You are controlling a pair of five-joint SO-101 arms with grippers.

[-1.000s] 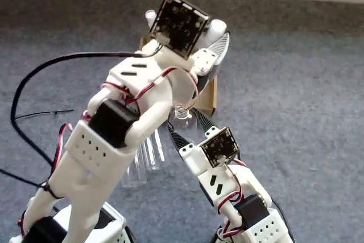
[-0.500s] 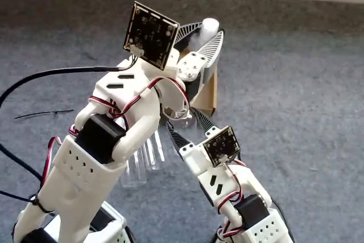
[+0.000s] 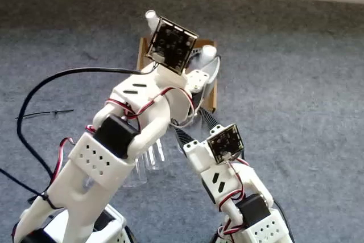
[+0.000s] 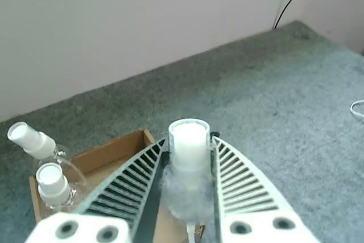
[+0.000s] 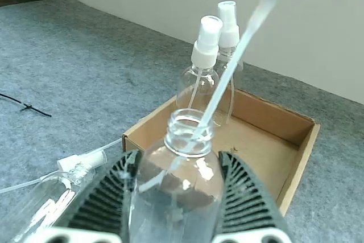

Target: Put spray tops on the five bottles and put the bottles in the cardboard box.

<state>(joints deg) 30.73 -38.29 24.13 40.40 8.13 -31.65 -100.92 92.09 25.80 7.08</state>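
Nearby, my right tool [image 5: 179, 166] clenched on open bottle [image 5: 182, 189], upright just before cardboard box [image 5: 304, 152]. Left tool [image 4: 188, 143] gripped spray top [image 4: 189, 132] above it, dip tube [image 5: 227, 78] in neck, top not yet seated. Uncapped bottle [image 5: 51, 189] lay beside, unboxed. Two capped bottles [image 5: 199, 78] stood in box. I judged task under half done. Grey carpeted desk [image 3: 296, 72]; pale wall [image 4: 114, 38] behind.
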